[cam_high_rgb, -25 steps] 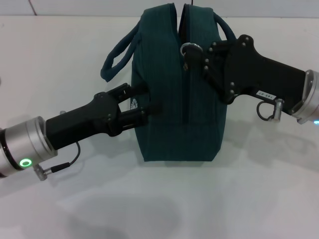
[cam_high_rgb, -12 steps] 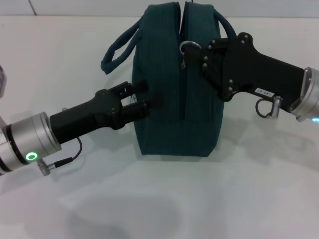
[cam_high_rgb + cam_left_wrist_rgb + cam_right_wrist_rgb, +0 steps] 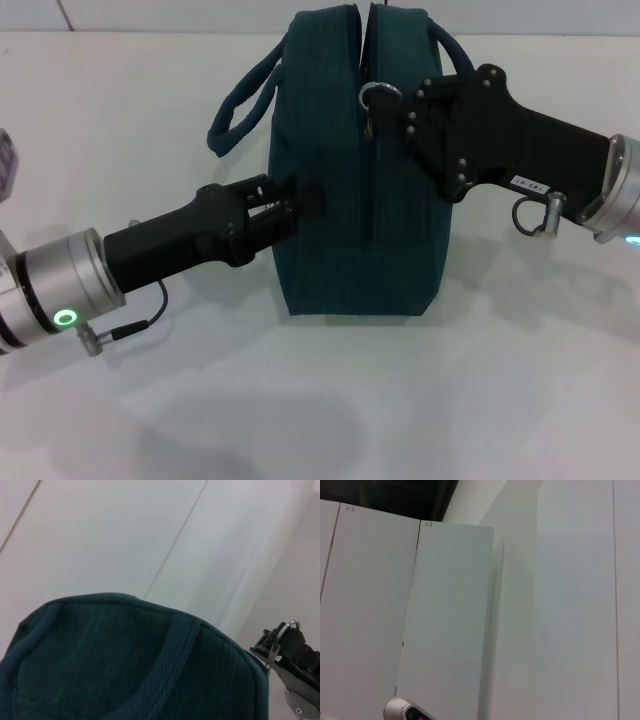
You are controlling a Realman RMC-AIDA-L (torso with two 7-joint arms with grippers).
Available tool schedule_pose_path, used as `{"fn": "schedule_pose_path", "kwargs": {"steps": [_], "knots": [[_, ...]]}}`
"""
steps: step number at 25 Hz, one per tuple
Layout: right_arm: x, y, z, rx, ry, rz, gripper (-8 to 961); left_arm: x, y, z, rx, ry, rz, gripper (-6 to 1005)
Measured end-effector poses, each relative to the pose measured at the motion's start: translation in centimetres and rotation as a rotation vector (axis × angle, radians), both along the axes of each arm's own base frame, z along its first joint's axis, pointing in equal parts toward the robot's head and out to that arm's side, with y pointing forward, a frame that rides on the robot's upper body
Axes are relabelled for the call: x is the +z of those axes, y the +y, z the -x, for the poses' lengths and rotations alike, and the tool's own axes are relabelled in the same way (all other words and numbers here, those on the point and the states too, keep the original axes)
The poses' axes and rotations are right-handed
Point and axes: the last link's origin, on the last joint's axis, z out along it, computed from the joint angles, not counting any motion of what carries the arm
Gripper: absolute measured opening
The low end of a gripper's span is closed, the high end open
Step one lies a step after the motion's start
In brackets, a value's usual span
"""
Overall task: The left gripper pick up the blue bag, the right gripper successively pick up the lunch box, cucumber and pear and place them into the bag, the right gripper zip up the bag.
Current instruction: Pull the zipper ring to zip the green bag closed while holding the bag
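Note:
The blue bag (image 3: pixel 350 220) stands upright mid-table with its zip running along the top and its two handles spread to the sides. My left gripper (image 3: pixel 300 198) is pressed against the bag's left side, its fingers still apart and closing on the fabric. My right gripper (image 3: pixel 385 115) reaches in from the right and sits at the metal ring pull (image 3: pixel 378 97), its tips closed at the pull. The left wrist view shows the bag's fabric (image 3: pixel 125 660) close up, with the right gripper (image 3: pixel 287 652) beyond it. Lunch box, cucumber and pear are out of view.
The white table (image 3: pixel 300 420) lies bare in front of the bag. A small pale object (image 3: pixel 5 160) pokes in at the left edge. The right wrist view shows white wall panels (image 3: pixel 445 620).
The bag shifted slightly away from me. The left gripper's fingers, spread wide on the bag's side a second ago, have partly closed. The right gripper kept its height at the ring pull.

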Motion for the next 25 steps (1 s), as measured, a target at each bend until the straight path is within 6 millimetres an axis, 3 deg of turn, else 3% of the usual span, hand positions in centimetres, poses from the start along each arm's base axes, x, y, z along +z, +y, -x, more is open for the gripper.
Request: {"fn": "schedule_pose_path", "kwargs": {"steps": [11,25], "knots": [[0.00,-0.10,0.09,0.001,0.011,0.003,57,-0.02,-0.04,0.02,-0.005,0.006,0.005,259],[0.78,0.25,0.30,-0.024,0.063,-0.017,62,-0.95,-0.75,0.03,-0.058,0.066,0.061,112]]}}
